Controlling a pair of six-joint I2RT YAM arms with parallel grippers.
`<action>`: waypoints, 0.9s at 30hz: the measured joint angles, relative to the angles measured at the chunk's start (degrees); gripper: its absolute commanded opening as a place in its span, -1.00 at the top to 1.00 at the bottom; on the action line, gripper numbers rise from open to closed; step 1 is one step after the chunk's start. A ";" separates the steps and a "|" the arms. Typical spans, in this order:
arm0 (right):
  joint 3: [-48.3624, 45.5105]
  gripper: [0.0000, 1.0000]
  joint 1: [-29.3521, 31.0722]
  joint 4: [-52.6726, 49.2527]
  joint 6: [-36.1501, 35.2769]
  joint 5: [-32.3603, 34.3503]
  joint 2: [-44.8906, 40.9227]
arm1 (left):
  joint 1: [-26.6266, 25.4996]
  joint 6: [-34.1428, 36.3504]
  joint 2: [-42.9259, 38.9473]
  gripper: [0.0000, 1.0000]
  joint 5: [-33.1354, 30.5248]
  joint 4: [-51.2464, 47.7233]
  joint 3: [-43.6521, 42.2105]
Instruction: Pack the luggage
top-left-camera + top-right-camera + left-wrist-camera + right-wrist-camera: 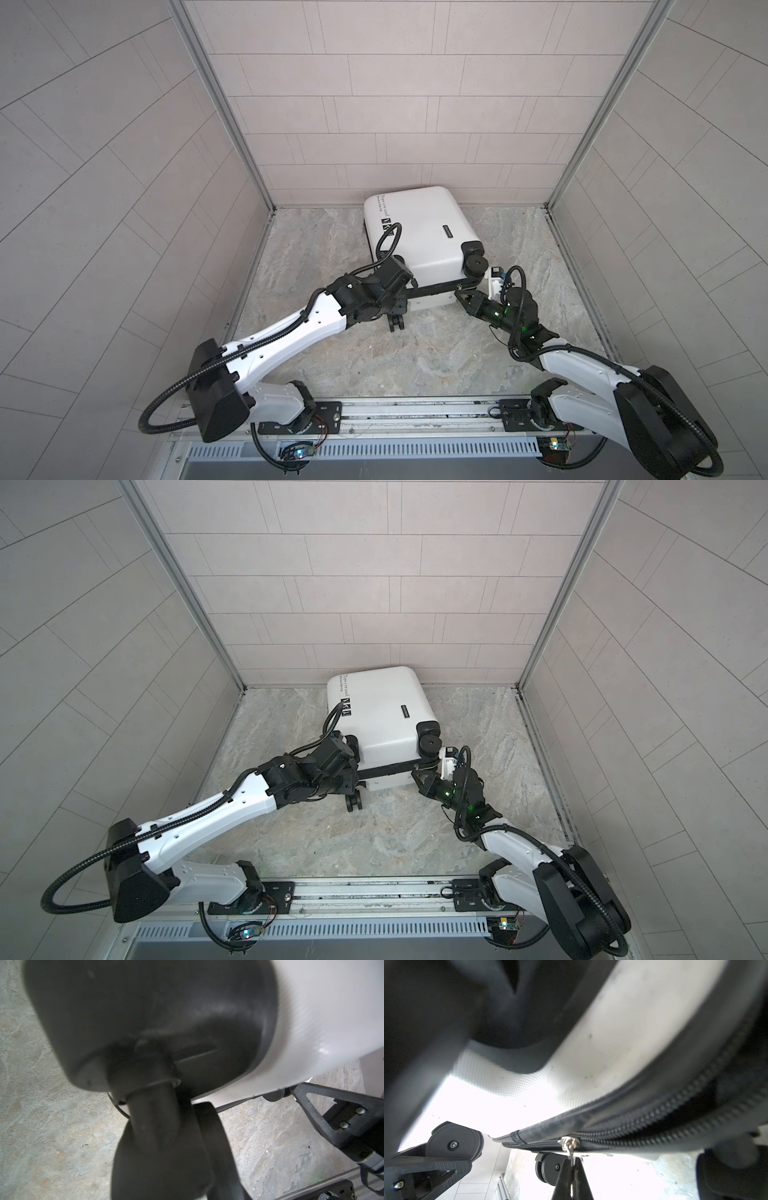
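The rail (415, 409) carrying both arm bases ran along the near edge of the worktop (415, 357), a grey, stone-patterned surface. Pale tiled walls (395, 124) with metal corner posts closed it in on three sides.

Both arms reached toward the far middle. The left gripper (401, 303) sat at the near left corner of the luggage (419, 237). Its fingers were hidden under the wrist in both top views, and whether they were spread or closed could not be told. The right gripper (460, 296) was at the near right corner.

Only the right wrist view showed that grip. The fingers (564, 1180) were pressed together on the silver zipper pull (569, 1142), and the teeth of the black zipper trim (654, 1109) stood apart on one side of the slider. The left wrist view was filled by a blurred black wheel (166, 1157) and its housing against the white shell.

The luggage lay flat on one shell at the far middle of the worktop. It was turned askew, with its far corner at the back wall and its wheels toward the near edge. It was a small white hard-shell case with black text and icons (384, 205) along its left side. A black wheel (476, 263) stood on its near right corner.
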 measured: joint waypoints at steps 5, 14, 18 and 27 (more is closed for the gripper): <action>0.04 1.00 -0.76 -6.25 -3.23 2.97 -4.96 | 0.02 0.04 -0.59 1.00 -0.07 0.59 -0.76; 0.59 1.00 -3.82 -8.11 -5.25 1.22 -3.82 | 1.05 0.63 -3.26 1.00 -0.76 0.50 -2.47; 0.76 1.00 -5.40 -8.35 -5.84 -0.68 -3.63 | 1.68 0.63 -4.74 1.00 -1.27 0.37 -3.61; 1.88 1.00 -7.41 -13.18 -8.70 -1.75 -4.96 | 3.91 0.92 -11.06 1.00 -1.95 -2.05 -5.29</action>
